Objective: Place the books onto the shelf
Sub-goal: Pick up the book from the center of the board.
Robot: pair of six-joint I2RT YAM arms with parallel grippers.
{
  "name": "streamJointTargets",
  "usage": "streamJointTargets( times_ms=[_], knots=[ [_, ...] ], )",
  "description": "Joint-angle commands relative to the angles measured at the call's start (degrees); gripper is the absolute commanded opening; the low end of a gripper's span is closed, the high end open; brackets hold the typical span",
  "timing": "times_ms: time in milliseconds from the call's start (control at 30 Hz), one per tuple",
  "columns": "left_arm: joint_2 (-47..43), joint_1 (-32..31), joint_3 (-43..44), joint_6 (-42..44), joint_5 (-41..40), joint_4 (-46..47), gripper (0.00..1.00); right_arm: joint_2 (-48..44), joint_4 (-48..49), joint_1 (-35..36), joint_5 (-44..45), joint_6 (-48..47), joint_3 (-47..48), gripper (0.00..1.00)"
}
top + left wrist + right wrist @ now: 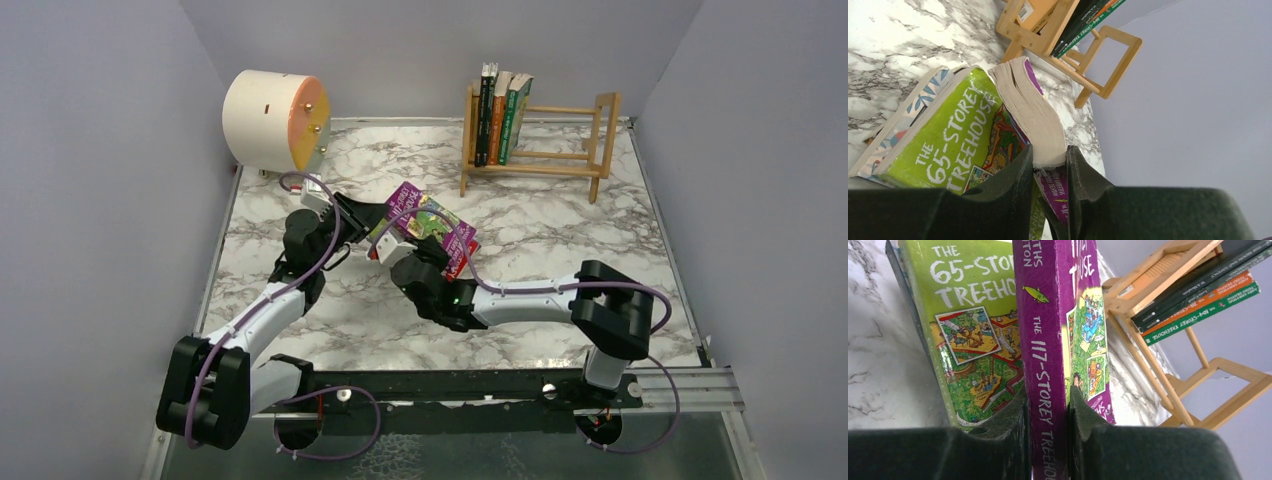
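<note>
Grip: your left gripper (1049,156) pinches the purple book (432,222) at its page edge, your right gripper (1048,399) at the spine | Place: mid-table | Bearing: shelf (604,140) lies far-right of both; your right arm looks nearer; long axis seemingly aslant to its rails.

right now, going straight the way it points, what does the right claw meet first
the purple 117-storey treehouse book; the right claw is shut on its spine. the wooden shelf sits off to the right of that line, though depth is unclear.
</note>
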Motion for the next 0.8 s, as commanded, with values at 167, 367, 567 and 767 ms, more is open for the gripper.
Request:
streamJointTargets(
  times_ms=[167,367,567,767],
  knots=[
    [-2.09,-0.20,3.19,2.30,-1.72,-1.88,0.33,-2.82,4.99,0.15,5.36,1.13,-1.49,0.01],
    [-6.46,0.08,7.04,8.49,-10.77,-13.57,0.72,-8.14,4.99,-0.68,7.65,0.43,-2.93,0.01],
    [-11.29,0.11,8.93,11.78,-14.59,-19.45,0.74,-17.17,5.09,-4.67,8.45,0.88,-3.50,0.01],
    [-10.42,0.15,6.27,10.25,-10.32,-16.59,0.74,-27.88,11.75,-12.60,4.49,1.55,-4.02,0.01]
  ],
)
